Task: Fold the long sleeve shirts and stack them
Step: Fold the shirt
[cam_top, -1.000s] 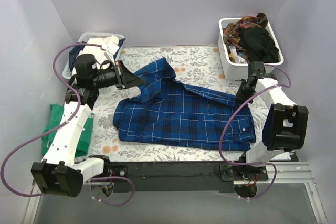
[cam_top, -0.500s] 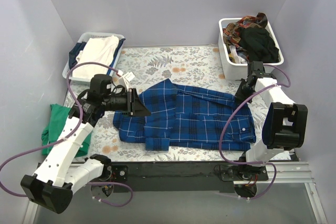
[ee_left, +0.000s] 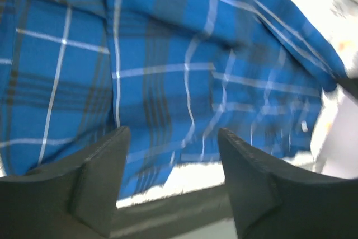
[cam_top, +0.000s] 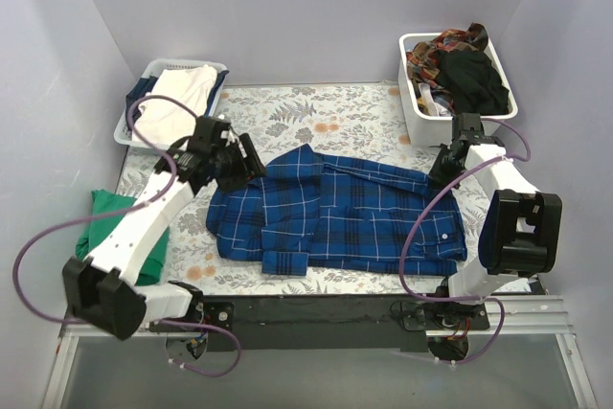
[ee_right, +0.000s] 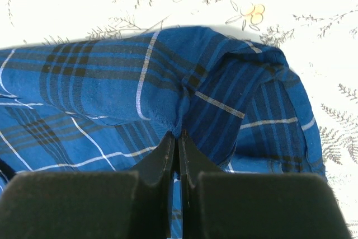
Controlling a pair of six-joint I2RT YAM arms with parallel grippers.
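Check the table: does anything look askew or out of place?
The plaid shirt lies rumpled, not flat: its folded-in sleeve slants across the body, and the right fingers pinch a bunched fold at its right edge. A green cloth sits at the left edge of the table, beside the left arm.

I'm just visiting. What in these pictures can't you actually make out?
- Top view: the green cloth lies partly under the left arm, so its kind is unclear.
- Top view: the right basket holds a tangled heap, and the pieces cannot be counted.
- Left wrist view: the shirt is blurred and cut off by the top and left edges.
- Right wrist view: the right gripper pinches a shirt fold, and its fingers hide how much.
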